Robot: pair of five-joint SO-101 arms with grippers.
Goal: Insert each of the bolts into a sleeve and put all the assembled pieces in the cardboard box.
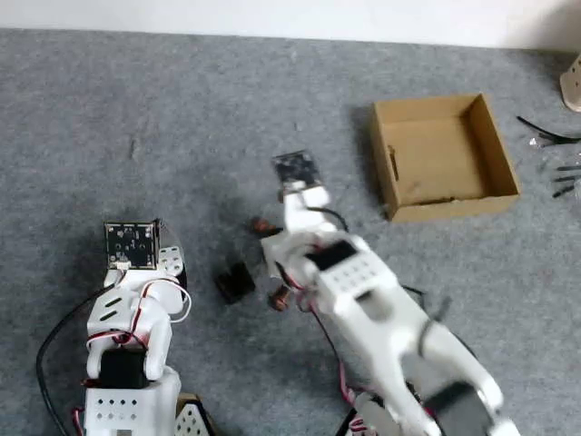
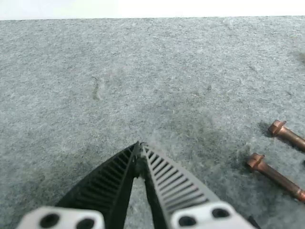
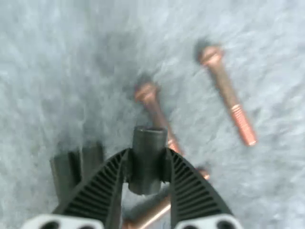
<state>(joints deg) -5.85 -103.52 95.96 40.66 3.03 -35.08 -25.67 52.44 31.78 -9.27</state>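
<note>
My right gripper (image 3: pixel 147 155) is shut on a black sleeve (image 3: pixel 149 143), held upright just above the grey carpet. Under and past it lie copper bolts: one bolt (image 3: pixel 153 109) just beyond the sleeve, a second bolt (image 3: pixel 228 93) farther off, and a third bolt (image 3: pixel 155 210) below the fingers. More black sleeves (image 3: pixel 76 166) lie beside the gripper, also seen in the high view as sleeves (image 1: pixel 234 282). My left gripper (image 2: pixel 140 149) is shut and empty over bare carpet, with two bolts (image 2: pixel 276 175) off to its side. The cardboard box (image 1: pixel 495 145) stands open at the back right.
Black cables and small tools (image 1: pixel 556 173) lie on the carpet right of the box. A pale object (image 1: pixel 572 82) sits at the far right edge. Grey carpet (image 1: pixel 136 118) covers the whole table.
</note>
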